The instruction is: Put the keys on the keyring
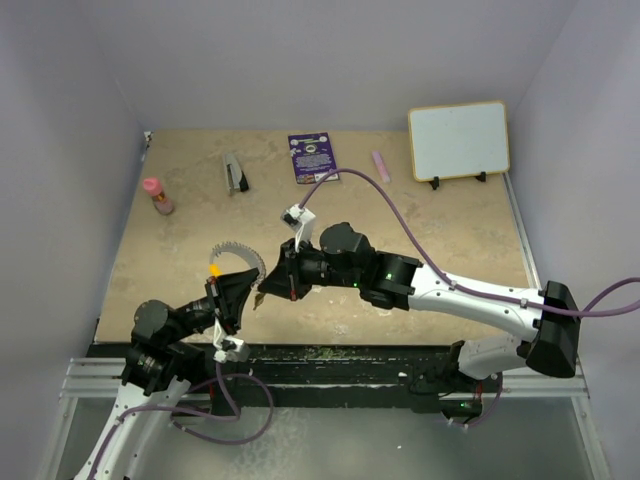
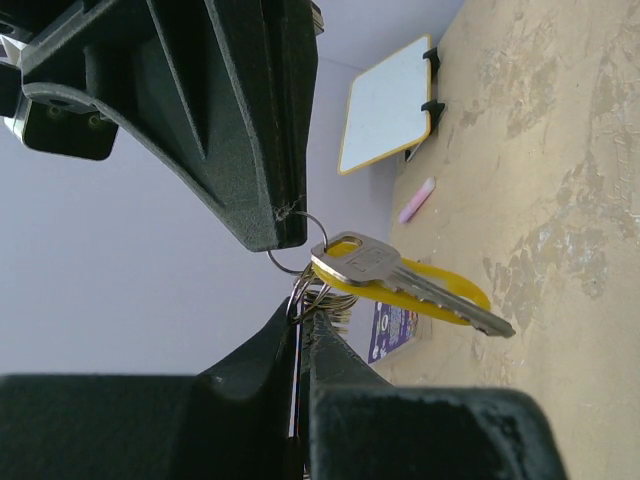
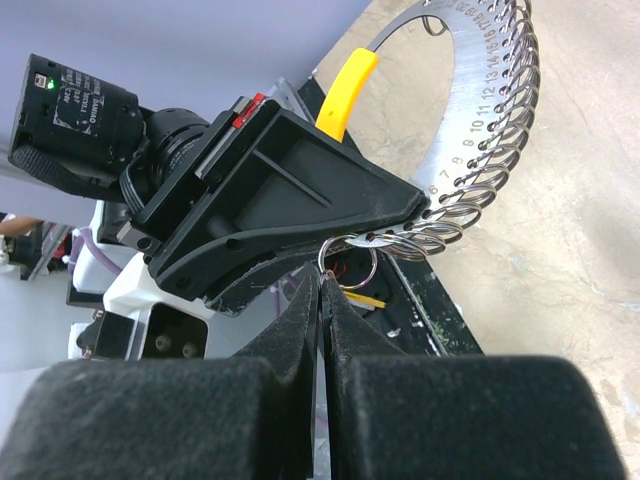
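Right claw (image 3: 322, 290) pinched tight on the small ring (image 3: 352, 262) carrying the key (image 2: 400, 280), just above my left claw (image 2: 305, 325), which clamps the keyring (image 3: 470, 130); I'd twist slowly, grips firm.

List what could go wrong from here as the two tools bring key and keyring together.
The right tool pinches the small ring only at its very tips, so a slight tug might slip it free. The key dangles from that ring above the table and could swing or drop. The left tool, shut on the keyring, sits almost against the right; they may knock.
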Robot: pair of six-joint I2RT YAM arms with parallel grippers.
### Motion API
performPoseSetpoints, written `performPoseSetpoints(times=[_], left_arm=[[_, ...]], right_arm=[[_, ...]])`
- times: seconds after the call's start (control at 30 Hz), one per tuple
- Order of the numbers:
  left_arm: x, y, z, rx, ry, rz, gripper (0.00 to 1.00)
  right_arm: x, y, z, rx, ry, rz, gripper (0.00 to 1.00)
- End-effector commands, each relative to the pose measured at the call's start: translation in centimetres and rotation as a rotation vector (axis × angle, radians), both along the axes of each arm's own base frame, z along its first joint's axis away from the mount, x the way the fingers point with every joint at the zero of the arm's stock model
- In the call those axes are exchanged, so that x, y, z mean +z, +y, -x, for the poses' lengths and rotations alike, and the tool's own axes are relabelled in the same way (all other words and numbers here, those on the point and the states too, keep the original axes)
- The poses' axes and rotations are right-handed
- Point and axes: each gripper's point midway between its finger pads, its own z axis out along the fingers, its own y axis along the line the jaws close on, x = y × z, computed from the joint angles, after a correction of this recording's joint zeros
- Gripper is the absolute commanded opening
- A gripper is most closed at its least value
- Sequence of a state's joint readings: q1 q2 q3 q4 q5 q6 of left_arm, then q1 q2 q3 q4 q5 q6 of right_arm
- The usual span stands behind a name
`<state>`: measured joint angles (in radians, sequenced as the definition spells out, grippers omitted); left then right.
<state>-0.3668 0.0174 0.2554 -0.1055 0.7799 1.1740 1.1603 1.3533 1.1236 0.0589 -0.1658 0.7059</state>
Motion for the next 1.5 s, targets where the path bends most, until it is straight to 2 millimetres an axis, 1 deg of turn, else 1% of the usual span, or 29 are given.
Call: performPoseSetpoints(times=[0.0, 0.13, 0.23, 0.37, 0.53, 0.67, 0.77, 0.87, 1.03, 1.33, 1.47], left_arm=[[1.8, 0.3, 0.3, 0.008, -0.075, 0.019, 0.03], [2.4, 0.6, -0.1, 0.034, -0.101, 0.041, 0.03], [3.1, 0.8, -0.6, 0.061, -0.157, 0.068, 0.03], [4.0, 0.9, -0.6, 0.069, -0.222, 0.085, 0.03], [5.0, 1.4, -1.0, 0.104, -0.253, 0.113, 0.03], [6.1, 1.9, -1.2, 0.129, -0.231, 0.163, 0.03], [6.5, 2.3, -1.2, 0.14, -0.205, 0.198, 0.03], [7.0, 2.7, -1.2, 0.15, -0.178, 0.248, 0.03], [8.9, 3.7, -1.8, 0.194, -0.152, 0.351, 0.03], [11.1, 4.7, -2.9, 0.235, -0.16, 0.461, 0.03], [12.0, 5.1, -2.9, 0.238, -0.161, 0.516, 0.03]], right_arm=[[3.2, 0.7, -0.3, -0.028, -0.009, -0.095, 0.0], [3.7, 1.3, -0.3, -0.04, 0.026, -0.12, 0.0], [4.0, 1.9, -0.3, -0.054, 0.054, -0.132, 0.0], [4.6, 2.3, -0.6, -0.089, 0.07, -0.146, 0.0], [5.0, 2.6, -1.3, -0.144, 0.072, -0.137, 0.0], [5.0, 2.6, -1.7, -0.185, 0.076, -0.138, 0.0], [5.1, 2.5, -2.2, -0.217, 0.075, -0.146, 0.0], [5.8, 2.7, -2.6, -0.234, 0.066, -0.151, 0.0], [7.2, 3.3, -3.1, -0.244, 0.048, -0.173, 0.0], [8.5, 4.7, -3.5, -0.236, 0.037, -0.197, 0.0], [8.9, 5.1, -3.9, -0.253, 0.032, -0.207, 0.0]])
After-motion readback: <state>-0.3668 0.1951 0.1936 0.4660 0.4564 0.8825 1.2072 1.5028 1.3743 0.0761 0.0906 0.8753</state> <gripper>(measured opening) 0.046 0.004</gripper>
